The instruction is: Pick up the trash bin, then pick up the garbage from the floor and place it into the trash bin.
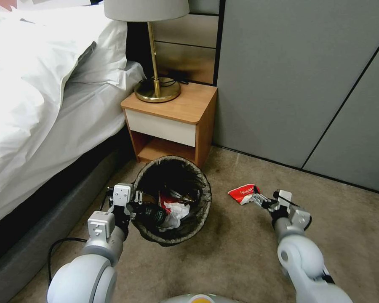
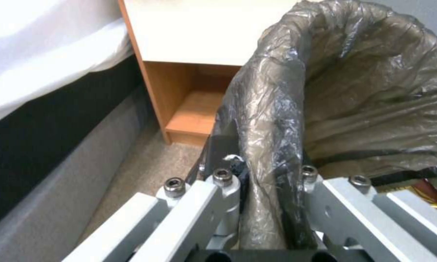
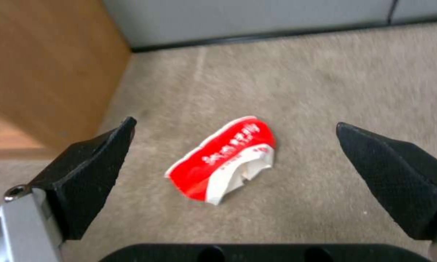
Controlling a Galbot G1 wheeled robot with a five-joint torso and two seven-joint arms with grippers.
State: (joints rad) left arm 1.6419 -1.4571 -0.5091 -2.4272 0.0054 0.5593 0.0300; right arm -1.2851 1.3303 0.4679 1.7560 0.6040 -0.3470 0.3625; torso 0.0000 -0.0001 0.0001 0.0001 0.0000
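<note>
The trash bin (image 1: 205, 184), lined with a dark bag, hangs tilted just above the floor (image 1: 240, 248) in front of the nightstand. My left gripper (image 1: 133, 205) is shut on its near-left rim; in the left wrist view the fingers (image 2: 223, 182) pinch the bag-covered rim (image 2: 276, 109). Inside lie a green bottle (image 1: 153, 214), white tissue (image 1: 176, 211) and a red wrapper (image 1: 166, 199). A red-and-white wrapper of garbage (image 1: 241, 194) (image 3: 225, 158) lies on the carpet right of the bin. My right gripper (image 1: 257, 197) (image 3: 235, 124) is open and moving towards it, still well above it.
A wooden nightstand (image 1: 172, 118) with a brass lamp (image 1: 156, 88) stands right behind the bin. The bed (image 1: 42, 105) with its dark base runs along the left. Grey wall panels (image 1: 303, 84) close off the back and right. A black cable (image 1: 59, 243) loops out from my left arm at the near left.
</note>
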